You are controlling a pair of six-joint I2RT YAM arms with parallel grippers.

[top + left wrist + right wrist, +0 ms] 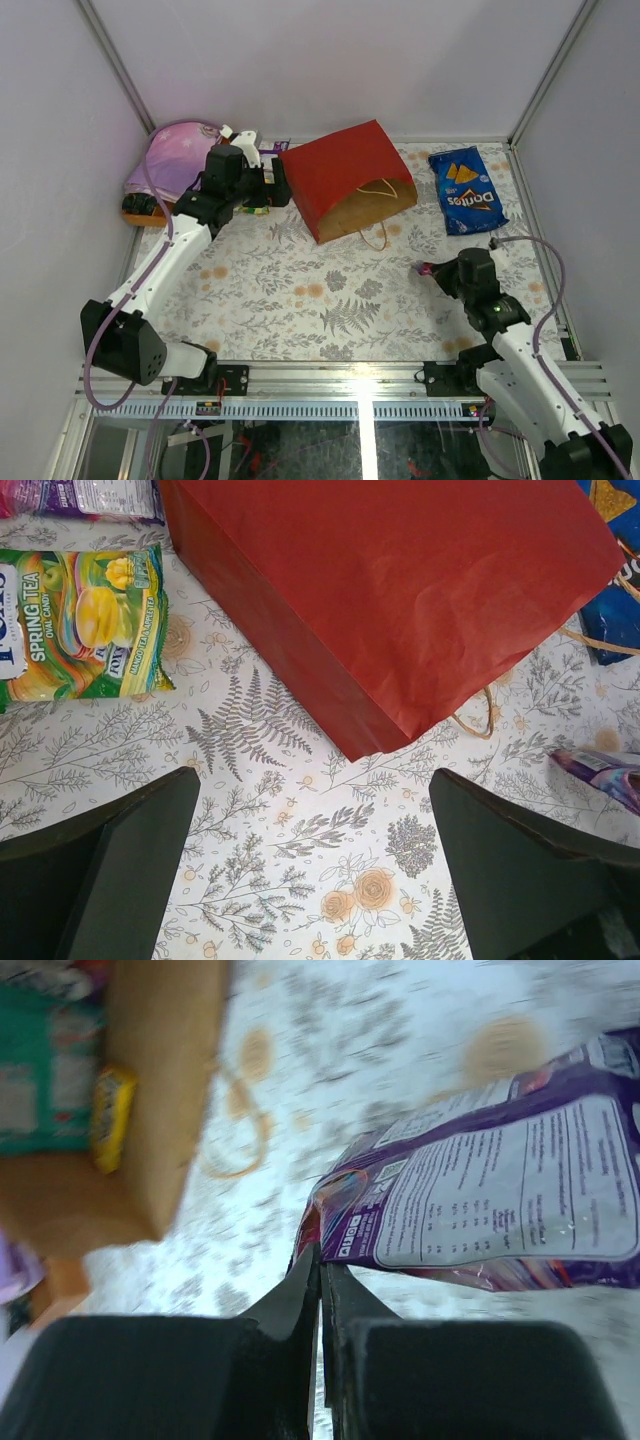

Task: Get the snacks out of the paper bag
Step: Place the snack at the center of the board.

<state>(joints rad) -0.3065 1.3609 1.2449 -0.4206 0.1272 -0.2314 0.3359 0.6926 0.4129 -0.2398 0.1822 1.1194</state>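
The red paper bag (345, 175) lies on its side, its brown opening (365, 212) facing the front right. It also shows in the left wrist view (400, 600). My left gripper (274, 190) is open and empty (315, 850) just left of the bag's closed end. A yellow-green candy bag (85, 625) and a purple-white pack (80, 495) lie beside it. My right gripper (432, 270) is shut (322, 1260) on the corner of a purple-white pack (500, 1200), held near the table in front of the bag's mouth. A teal pouch (40, 1080) and a yellow packet (110, 1115) sit inside the bag (165, 1100). The blue Doritos bag (466, 190) lies at the back right.
A pink-purple folded cloth (175, 155) lies at the back left, with a small orange-brown thing (140, 208) in front of it. White walls enclose the table on three sides. The bag's cord handles (378, 235) trail onto the flowered tablecloth (300, 290).
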